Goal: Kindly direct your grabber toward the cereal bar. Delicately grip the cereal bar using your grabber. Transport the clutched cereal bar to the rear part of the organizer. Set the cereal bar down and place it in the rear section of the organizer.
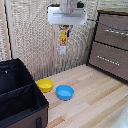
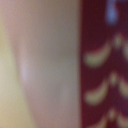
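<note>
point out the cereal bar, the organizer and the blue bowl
cereal bar (image 1: 63, 37), exterior view, middle of the package hanging under the grabber
organizer (image 1: 26, 86), exterior view, black divider between its sections
blue bowl (image 1: 64, 92), exterior view, centre of its inside

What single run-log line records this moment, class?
phase: carry | grabber: shut on cereal bar, raised, bar hanging | organizer: exterior view's left, no bar inside | yellow bowl, blue bowl: on table

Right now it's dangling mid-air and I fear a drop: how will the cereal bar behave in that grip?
The cereal bar hangs straight below the grabber, so it seems fairly stiff and probably light. Held only at its upper end, it might swing or twist. Its printed wrapper could be slippery, though blur hides the texture.
</note>
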{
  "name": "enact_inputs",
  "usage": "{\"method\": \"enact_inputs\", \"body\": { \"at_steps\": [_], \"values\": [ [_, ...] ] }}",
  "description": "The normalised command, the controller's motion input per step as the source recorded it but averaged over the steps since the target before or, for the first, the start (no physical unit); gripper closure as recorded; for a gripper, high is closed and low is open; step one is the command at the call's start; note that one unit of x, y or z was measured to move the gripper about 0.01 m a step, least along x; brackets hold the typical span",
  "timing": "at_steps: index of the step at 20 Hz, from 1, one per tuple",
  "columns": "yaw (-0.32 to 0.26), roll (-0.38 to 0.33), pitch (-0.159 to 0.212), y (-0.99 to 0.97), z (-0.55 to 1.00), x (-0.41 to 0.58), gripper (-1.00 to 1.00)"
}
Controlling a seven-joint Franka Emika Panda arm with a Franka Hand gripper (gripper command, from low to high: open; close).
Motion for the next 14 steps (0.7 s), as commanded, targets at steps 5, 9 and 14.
{"method": "enact_inputs", "body": {
  "at_steps": [5, 9, 14],
  "values": [
    [-0.11, 0.026, 0.036, 0.71, 0.2, 0.035, 1.0],
    [-0.082, 0.039, 0.044, 0.78, 0.25, 0.111, 1.0],
    [-0.079, 0.038, 0.052, 0.78, 0.24, 0.114, 1.0]
  ]
}}
